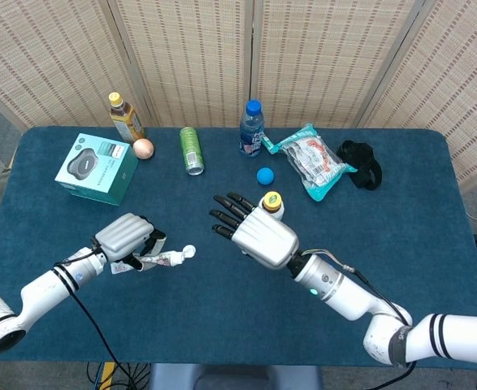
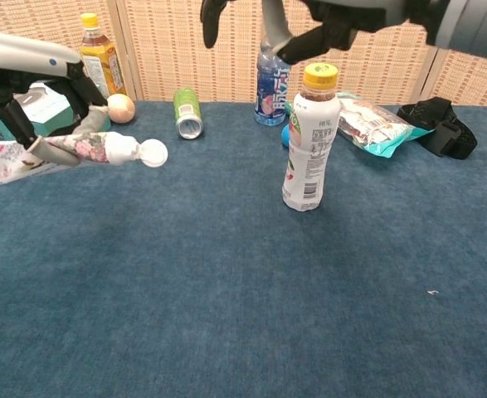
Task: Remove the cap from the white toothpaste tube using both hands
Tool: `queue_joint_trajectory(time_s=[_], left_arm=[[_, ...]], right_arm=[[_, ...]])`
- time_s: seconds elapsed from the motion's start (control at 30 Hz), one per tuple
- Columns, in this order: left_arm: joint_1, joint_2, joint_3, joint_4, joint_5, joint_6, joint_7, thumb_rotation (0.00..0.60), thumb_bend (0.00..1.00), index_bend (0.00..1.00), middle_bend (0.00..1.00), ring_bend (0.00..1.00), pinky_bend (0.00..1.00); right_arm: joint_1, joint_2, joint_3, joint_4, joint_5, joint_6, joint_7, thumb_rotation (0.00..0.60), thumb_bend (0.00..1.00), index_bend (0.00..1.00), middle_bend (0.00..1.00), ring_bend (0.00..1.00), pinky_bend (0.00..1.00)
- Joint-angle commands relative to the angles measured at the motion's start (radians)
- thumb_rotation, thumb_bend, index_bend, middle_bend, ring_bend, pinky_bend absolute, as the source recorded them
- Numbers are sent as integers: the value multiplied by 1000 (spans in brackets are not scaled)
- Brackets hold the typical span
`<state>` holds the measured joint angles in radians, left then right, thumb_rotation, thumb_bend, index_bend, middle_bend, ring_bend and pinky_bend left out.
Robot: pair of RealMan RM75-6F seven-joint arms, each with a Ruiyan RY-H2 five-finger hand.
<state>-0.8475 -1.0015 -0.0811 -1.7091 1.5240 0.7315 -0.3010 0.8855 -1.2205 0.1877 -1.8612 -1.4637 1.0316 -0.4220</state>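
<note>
The task looks to be near its end: the left robot hand (image 1: 126, 238) holds the white toothpaste tube (image 2: 69, 151) by its body, lifted off the bench (image 1: 222, 325) at about eight o'clock of the head view, with the round white cap (image 2: 153, 152) flipped open on its hinge and pointing toward the centre. The uncapping, as I judge it, is done — the right robot hand (image 1: 250, 227) has no more to do at the cap. That hand hovers near the middle of the bench with its fingers spread wide and holding nothing, its dark fingertips aimed toward ten o'clock and well apart from the cap; in the chest view it hangs above the white drink bottle (image 2: 309, 141). Counting the things on the bench: one toothpaste tube; three upright bottles — the white one with the yellow cap at the centre, a blue-capped water bottle (image 1: 251, 128) at twelve o'clock, and a yellow-capped tea bottle (image 1: 124, 116) at eleven o'clock. There is one green can (image 1: 191, 149) lying on its side, one egg (image 1: 143, 149), one teal box (image 1: 97, 168) at ten o'clock, one small blue ball (image 1: 264, 175), one snack packet (image 1: 311, 162) and one black strap (image 1: 360, 162) at about one o'clock.
</note>
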Motion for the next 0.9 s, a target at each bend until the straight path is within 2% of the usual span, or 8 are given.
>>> queue_joint_trajectory(time_s=[0.03,0.23,0.43,0.5,0.57,0.73,0.83,0.9], left_arm=[[4,-57,23,51,-18,-19,54,600,402,624,689,475,350],[8,-166,63,154,-43,-54,146,600,402,597,673,450,350],[17,-249,81,257,-86,-62,272,600,400,561,638,408,350],[19,-259,82,277,-105,-61,324,600,400,523,591,364,346],[21,-260,80,282,-128,-61,362,600,399,458,502,294,328],[31,-240,71,242,-209,-64,418,600,398,247,295,146,274],[45,-206,64,201,-250,-47,432,600,399,172,255,134,273],[71,-173,50,160,-275,4,425,600,398,152,241,131,271]], right_arm=[[-48,66,-11,-27,-28,48,28,557,935,343,215,33,143],[-125,158,-34,-32,-51,112,62,558,885,343,214,33,143],[-192,221,-59,-24,-90,166,100,557,882,343,215,32,143],[-211,237,-65,-20,-97,179,113,556,881,344,215,32,143],[-225,247,-67,-13,-100,189,124,557,880,343,214,32,143],[-261,262,-74,16,-101,208,151,557,880,343,215,32,143],[-288,268,-78,34,-100,229,171,556,881,344,215,32,143],[-312,274,-86,48,-99,245,190,557,879,343,215,32,143]])
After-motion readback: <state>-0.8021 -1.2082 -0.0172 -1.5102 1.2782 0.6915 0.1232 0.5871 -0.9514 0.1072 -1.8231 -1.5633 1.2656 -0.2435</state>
